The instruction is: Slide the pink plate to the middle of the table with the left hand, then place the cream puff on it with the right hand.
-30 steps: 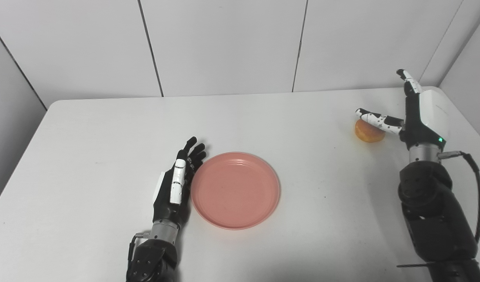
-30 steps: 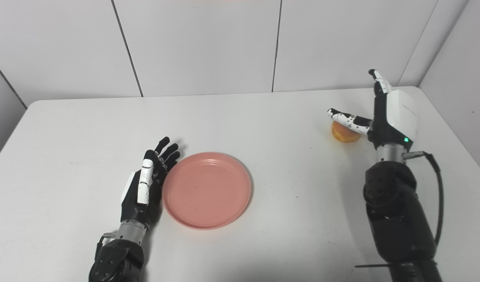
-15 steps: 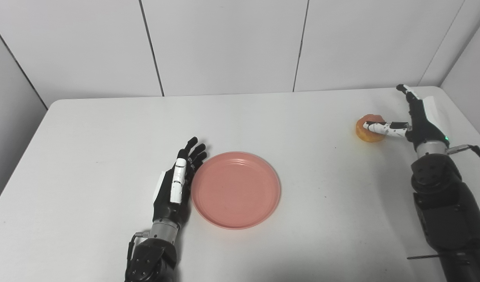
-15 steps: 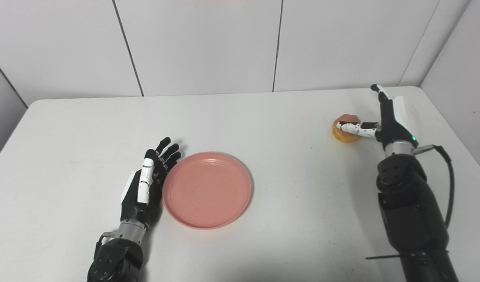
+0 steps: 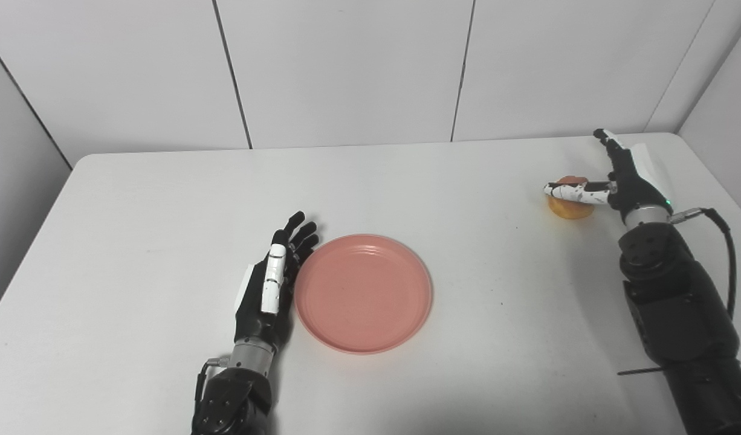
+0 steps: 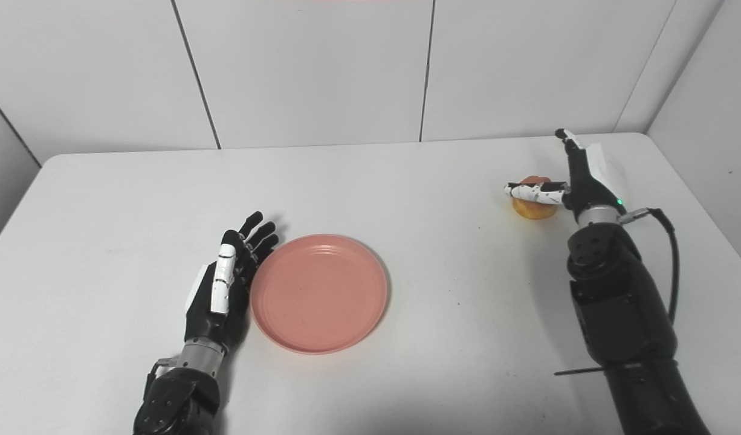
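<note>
- Left hand (image 5: 272, 284) stands on its edge, fingers spread, against the pink plate (image 5: 364, 293) mid-table.
- Right hand (image 5: 624, 178) is spread wide, thumb across the cream puff (image 5: 569, 207), far right.

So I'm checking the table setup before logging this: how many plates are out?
1. A single pink plate lies flat near the middle of the white table, right beside the open left hand. No other plate shows anywhere, and nothing in view could hide one.
</note>
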Available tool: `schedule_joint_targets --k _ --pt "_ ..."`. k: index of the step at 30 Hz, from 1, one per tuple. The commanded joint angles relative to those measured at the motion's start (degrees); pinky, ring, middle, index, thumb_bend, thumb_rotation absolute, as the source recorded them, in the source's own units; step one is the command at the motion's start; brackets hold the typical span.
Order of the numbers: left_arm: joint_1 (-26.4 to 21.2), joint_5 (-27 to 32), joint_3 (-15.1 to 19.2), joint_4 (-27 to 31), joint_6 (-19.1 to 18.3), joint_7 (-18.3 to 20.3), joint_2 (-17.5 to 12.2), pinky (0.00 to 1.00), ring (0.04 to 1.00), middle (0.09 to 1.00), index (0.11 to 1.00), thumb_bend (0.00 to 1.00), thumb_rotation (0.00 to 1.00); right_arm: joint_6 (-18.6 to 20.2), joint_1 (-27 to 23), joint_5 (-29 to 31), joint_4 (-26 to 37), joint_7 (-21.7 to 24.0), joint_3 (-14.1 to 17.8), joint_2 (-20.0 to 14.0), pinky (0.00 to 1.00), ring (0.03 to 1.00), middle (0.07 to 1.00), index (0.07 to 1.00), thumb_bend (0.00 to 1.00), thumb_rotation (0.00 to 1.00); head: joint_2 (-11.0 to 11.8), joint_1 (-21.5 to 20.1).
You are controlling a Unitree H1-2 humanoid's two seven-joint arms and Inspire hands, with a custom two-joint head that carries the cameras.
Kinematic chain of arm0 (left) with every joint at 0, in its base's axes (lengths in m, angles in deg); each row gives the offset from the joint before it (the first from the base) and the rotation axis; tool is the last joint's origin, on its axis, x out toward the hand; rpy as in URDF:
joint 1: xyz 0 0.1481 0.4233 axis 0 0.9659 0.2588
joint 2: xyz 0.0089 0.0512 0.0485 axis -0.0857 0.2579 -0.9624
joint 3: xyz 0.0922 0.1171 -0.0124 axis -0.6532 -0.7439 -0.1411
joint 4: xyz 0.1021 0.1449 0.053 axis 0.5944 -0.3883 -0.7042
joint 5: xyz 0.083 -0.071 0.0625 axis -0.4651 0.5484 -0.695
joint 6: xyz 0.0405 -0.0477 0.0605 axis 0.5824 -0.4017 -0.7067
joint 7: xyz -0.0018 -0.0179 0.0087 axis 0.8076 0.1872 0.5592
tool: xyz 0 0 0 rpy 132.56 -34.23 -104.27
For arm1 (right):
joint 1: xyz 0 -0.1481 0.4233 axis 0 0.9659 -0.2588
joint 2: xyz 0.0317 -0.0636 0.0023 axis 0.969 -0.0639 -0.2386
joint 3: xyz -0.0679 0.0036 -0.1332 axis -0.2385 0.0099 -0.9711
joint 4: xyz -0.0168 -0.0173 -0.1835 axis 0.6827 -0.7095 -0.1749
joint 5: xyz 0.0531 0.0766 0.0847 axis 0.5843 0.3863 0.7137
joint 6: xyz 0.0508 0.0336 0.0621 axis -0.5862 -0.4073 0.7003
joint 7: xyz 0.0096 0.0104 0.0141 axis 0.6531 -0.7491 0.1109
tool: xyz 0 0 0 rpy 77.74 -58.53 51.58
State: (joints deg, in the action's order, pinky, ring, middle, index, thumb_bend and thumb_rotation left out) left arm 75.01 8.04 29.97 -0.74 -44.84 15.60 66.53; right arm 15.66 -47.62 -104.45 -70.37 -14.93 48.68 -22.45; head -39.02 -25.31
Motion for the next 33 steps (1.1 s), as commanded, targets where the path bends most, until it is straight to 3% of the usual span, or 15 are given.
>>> schedule_joint_targets --k 1,4,10,14,19,21,25,27,28,29,33 --pt "-0.85 1.17 0.68 0.92 -0.35 1.07 -0.91 0.96 0.915 0.901 0.892 0.53 1.00 -0.28 -2.68 0.29 0.06 -1.90 0.20 0.38 0.79 0.908 0.920 0.902 0.98 0.26 0.72 -3.68" --pt "-1.26 2.33 1.26 -0.78 1.44 2.53 -1.97 0.97 0.916 0.904 0.892 0.54 1.00 0.36 -3.03 -1.62 -0.69 -2.32 -1.58 0.87 0.77 0.892 0.916 0.892 0.97 0.28 0.93 -5.95" --pt "-1.91 2.89 1.58 -3.41 4.54 4.72 -3.26 0.97 0.913 0.915 0.897 0.56 1.00 1.35 -3.93 -4.09 -2.70 -1.77 -2.96 1.07 0.72 0.852 0.900 0.883 0.95 0.27 0.64 -5.89" --pt "-1.80 2.60 1.94 -2.70 3.80 3.92 -2.73 0.95 0.898 0.899 0.881 0.56 1.00 1.36 -3.93 -4.71 -2.84 -1.08 -3.24 1.00 0.64 0.778 0.848 0.862 0.93 0.23 0.42 -5.74" --pt "-1.63 2.37 1.98 -1.79 2.62 3.78 -2.30 0.95 0.898 0.895 0.876 0.56 1.00 1.38 -3.76 -7.40 -2.49 0.19 -3.99 0.59 0.70 0.832 0.860 0.841 0.89 0.13 0.32 -5.34" --pt "-1.60 2.19 1.95 -1.57 2.36 3.73 -2.26 0.95 0.899 0.896 0.879 0.56 1.00 1.36 -3.78 -9.06 -2.53 0.29 -4.36 0.48 0.57 0.724 0.799 0.842 0.85 0.04 0.32 -5.34" --pt "-1.47 2.05 1.94 -0.88 1.83 3.48 -2.19 0.94 0.896 0.892 0.876 0.56 1.00 1.38 -3.71 -12.52 -2.67 0.96 -3.92 0.64 0.53 0.688 0.782 0.843 0.79 0.00 -0.04 -4.97" --pt "-1.42 1.91 1.89 -0.72 1.78 3.44 -2.22 0.94 0.895 0.891 0.876 0.55 1.00 1.39 -3.91 -14.61 -3.46 1.54 -3.46 0.79 0.43 0.565 0.684 0.844 0.74 0.00 -0.04 -4.97" --pt "-1.42 1.91 1.85 -0.62 1.54 3.45 -2.25 0.94 0.895 0.892 0.877 0.55 1.00 1.39 -4.00 -15.71 -3.71 2.07 -3.26 0.84 0.38 0.482 0.601 0.834 0.61 0.00 -0.04 -4.97" --pt "-1.43 1.91 1.83 -0.56 1.37 3.44 -2.26 0.95 0.896 0.893 0.877 0.55 1.00 1.39 -4.04 -16.53 -3.80 2.52 -3.05 0.93 0.37 0.443 0.562 0.815 0.55 0.00 -0.04 -4.97" --pt "-1.46 1.83 1.85 -0.43 1.22 3.24 -2.07 0.95 0.896 0.892 0.876 0.53 1.00 1.39 -3.55 -18.76 -3.06 4.54 -1.67 1.30 0.30 0.423 0.544 0.779 0.52 0.00 -0.32 -4.67"
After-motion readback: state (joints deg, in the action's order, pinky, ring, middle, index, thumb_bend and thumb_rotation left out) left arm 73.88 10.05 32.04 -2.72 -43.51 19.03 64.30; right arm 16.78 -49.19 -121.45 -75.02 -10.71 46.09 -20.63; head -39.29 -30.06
